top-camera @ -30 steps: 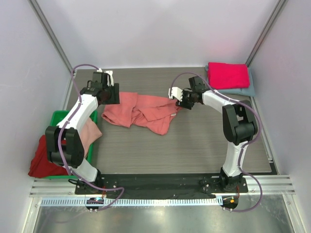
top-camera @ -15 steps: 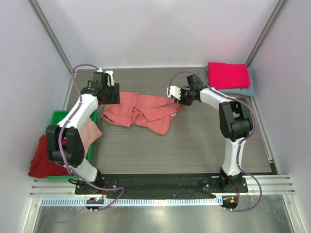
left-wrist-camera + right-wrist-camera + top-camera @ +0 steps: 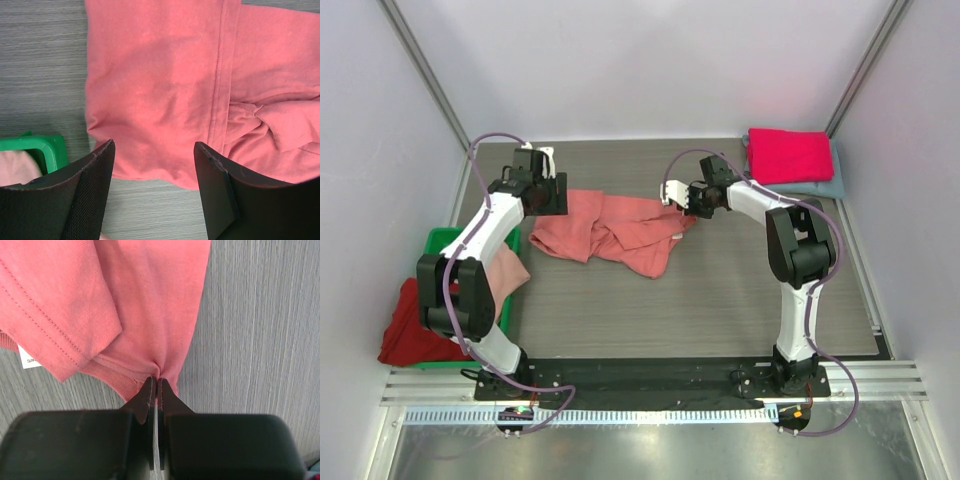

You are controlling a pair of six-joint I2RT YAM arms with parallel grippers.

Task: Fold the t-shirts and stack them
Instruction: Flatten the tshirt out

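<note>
Grip of the right tool (image 3: 155, 388): clenched, jaws pressed together on a pinched ridge at the right edge of the salmon-coral t-shirt (image 3: 610, 232).
Shift of the right tool: over the last second it has crept a little toward the far left, onto that cloth edge, and its forearm has swung in with it.
Left tool (image 3: 154, 150): released, jaws wide apart, hanging over the shirt's left hem; it has barely moved.
Shirt: crumpled in the middle of the table (image 3: 720, 300), its outline much as it was a second ago, so the pinch has not yet drawn anything out.
Neck label (image 3: 27, 358): white, just left of the pinch, so the held cloth is probably near the collar.
Stack: magenta t-shirt (image 3: 790, 155) folded on the grey-blue t-shirt (image 3: 835, 186), far-right corner.
Waiting: pale pink t-shirt (image 3: 505, 275) and dark red t-shirt (image 3: 405, 335) at the green bin (image 3: 442, 240), left of the table.
Meaning: one side is secured; I judge the left tool must close on its hem next, so the shirt can be spread flat for folding.
</note>
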